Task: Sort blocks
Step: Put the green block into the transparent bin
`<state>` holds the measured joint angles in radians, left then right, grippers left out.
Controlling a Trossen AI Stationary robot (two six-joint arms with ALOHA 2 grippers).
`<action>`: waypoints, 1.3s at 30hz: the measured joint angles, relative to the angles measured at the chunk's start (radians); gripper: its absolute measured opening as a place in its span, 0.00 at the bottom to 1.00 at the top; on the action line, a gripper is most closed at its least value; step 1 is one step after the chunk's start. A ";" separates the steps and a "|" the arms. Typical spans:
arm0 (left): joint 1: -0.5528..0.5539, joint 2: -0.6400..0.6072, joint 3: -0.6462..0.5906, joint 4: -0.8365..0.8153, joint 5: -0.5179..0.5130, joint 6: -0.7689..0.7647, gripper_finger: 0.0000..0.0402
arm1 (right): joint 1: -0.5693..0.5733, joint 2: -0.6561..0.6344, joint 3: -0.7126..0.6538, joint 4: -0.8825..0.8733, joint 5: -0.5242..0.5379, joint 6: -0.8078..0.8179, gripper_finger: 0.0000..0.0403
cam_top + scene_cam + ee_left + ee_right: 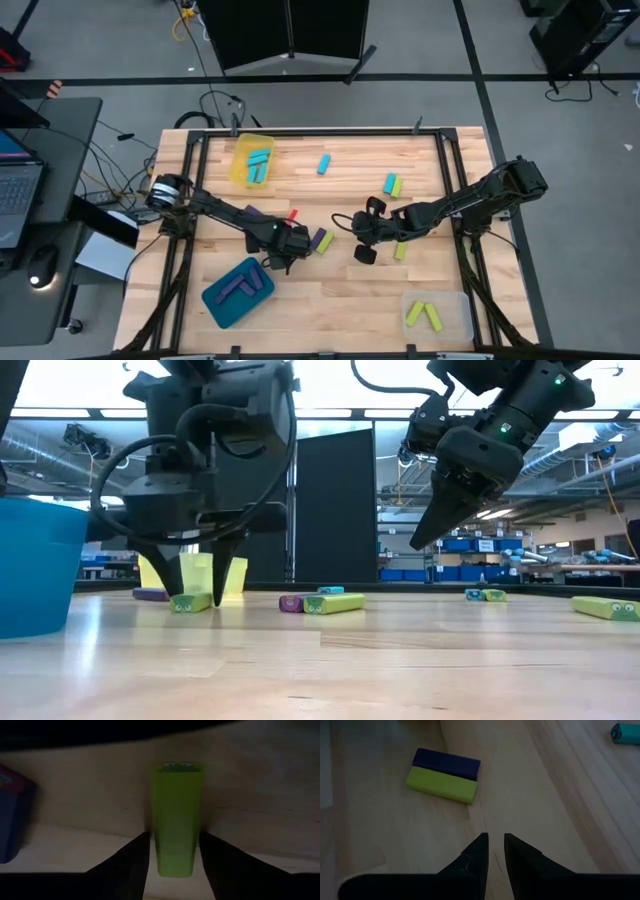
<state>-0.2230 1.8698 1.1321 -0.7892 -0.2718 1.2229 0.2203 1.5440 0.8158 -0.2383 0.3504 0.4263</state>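
Left claw [172, 851] jaws wide, straddling yellow-green bar block [176, 817] on wooden worktop [260, 795], frame centre. Grasp step judged; next: close, lift. Right claw [495, 851] narrow, empty.

Block [176, 820] on table [260, 795] between left pincer [172, 862] fingers.

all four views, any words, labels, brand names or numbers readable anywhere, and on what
None can be read.
White signs on the blue storage bins in the room behind the table: too small and blurred.
Dark marks on the end of the yellow-green bar-shaped block between the left gripper fingers: a printed pattern, not letters.
Dark laptop screen on the side desk: nothing legible.
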 joint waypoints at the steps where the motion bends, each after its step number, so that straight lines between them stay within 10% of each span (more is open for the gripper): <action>1: 0.000 -0.001 -0.005 0.004 -0.002 0.000 0.45 | 0.000 0.000 0.000 0.000 0.000 0.000 0.18; 8: 0.000 0.005 0.019 -0.029 -0.028 -0.089 0.24 | 0.000 0.000 0.000 -0.001 0.000 -0.008 0.18; 20: 0.034 -0.115 0.067 0.035 -0.101 -0.474 0.24 | 0.015 -0.075 0.000 -0.006 0.078 -0.045 0.18; 39: 0.040 -0.483 -0.422 1.174 0.177 -0.972 0.24 | 0.183 -0.007 0.000 0.685 0.342 -0.440 0.34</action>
<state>-0.1829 1.3865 0.7101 0.3848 -0.0945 0.2507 0.4034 1.5368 0.8154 0.4466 0.6922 -0.0134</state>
